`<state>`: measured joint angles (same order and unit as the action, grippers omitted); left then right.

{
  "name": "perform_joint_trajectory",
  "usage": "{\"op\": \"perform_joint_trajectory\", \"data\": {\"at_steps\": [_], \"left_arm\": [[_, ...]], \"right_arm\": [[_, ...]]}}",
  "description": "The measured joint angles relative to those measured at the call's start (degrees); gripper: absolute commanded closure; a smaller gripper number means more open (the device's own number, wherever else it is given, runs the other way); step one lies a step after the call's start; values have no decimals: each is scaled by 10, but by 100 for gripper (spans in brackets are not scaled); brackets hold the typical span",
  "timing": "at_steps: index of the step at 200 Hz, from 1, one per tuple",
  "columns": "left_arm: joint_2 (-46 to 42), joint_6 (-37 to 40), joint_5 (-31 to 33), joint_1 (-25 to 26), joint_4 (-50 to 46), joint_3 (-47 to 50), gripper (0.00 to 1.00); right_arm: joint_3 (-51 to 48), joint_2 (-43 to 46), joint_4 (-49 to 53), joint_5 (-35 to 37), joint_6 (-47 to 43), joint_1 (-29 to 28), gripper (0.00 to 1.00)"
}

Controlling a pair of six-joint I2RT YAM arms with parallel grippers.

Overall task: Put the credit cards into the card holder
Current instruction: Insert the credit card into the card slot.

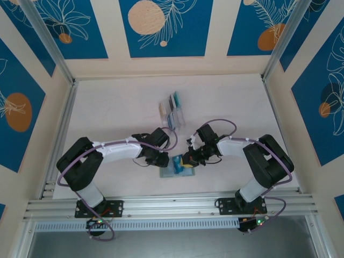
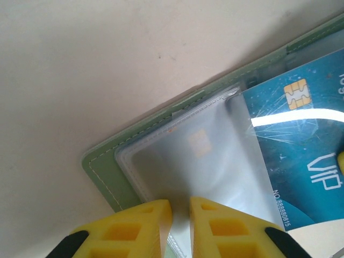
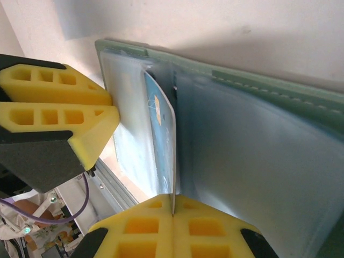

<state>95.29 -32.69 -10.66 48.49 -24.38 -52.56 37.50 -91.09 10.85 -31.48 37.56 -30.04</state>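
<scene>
left gripper: narrow, yellow fingers astride a clear pocket at its edge
right gripper: clamped on the near edge of a blue card
blue card: on edge, far end in among the pockets
card holder: green, lying open on the table, between the two grippers
rack: clear, farther back, apart from the holder
other cards: upright in rack

The matt green card holder has glossy clear plastic pockets, the blue credit card shines glossy
</scene>
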Motion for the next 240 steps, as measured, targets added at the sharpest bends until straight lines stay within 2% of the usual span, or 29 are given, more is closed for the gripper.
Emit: {"op": "perform_joint_trajectory", "data": {"at_steps": [129,178,240], "left_arm": [[-2,-2,0,0,0,1,81],[-4,-2,-2,0,-7,-2,81],[-52,-15,-43,-35,-27,25,82]], "right_arm": [[3,-29,-77,16,52,-58,100],[15,-38,-74,20,57,-65,94],[34,-43,-54,29,51,-65,92]]}}
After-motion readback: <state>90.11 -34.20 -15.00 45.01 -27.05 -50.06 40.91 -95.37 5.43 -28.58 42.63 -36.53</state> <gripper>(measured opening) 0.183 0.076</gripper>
